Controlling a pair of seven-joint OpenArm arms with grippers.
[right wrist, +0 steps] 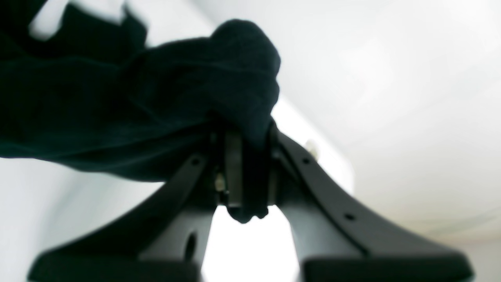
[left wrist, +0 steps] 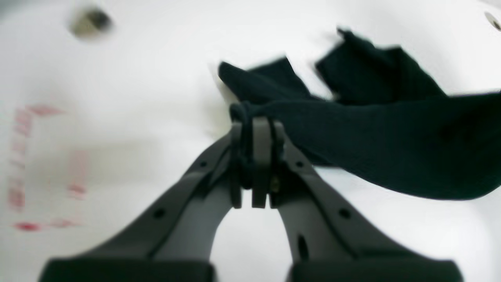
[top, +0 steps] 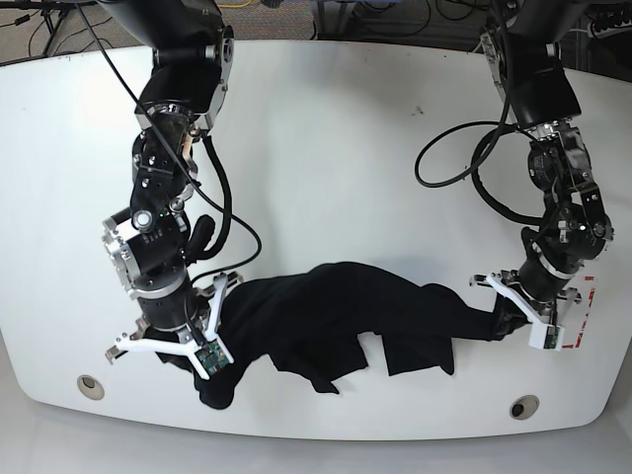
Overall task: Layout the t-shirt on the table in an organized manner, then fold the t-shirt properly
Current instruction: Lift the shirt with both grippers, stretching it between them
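Note:
The black t-shirt (top: 346, 311) hangs stretched and crumpled between both arms above the white table (top: 326, 148), near its front edge. My left gripper (left wrist: 254, 129) is shut on a bunched edge of the t-shirt (left wrist: 391, 137) at the base view's right (top: 506, 321). My right gripper (right wrist: 246, 137) is shut on a thick wad of the t-shirt (right wrist: 137, 105) at the base view's left (top: 193, 360). Loose flaps droop from the middle of the cloth. The neck label is hidden.
Red tape marks (left wrist: 23, 168) lie on the table by the left gripper, also seen at the right edge as red tape marks (top: 583, 316). Two round grommet holes (top: 90, 385) (top: 523, 407) sit near the front edge. Black cables (top: 464, 168) hang by the arm on the right.

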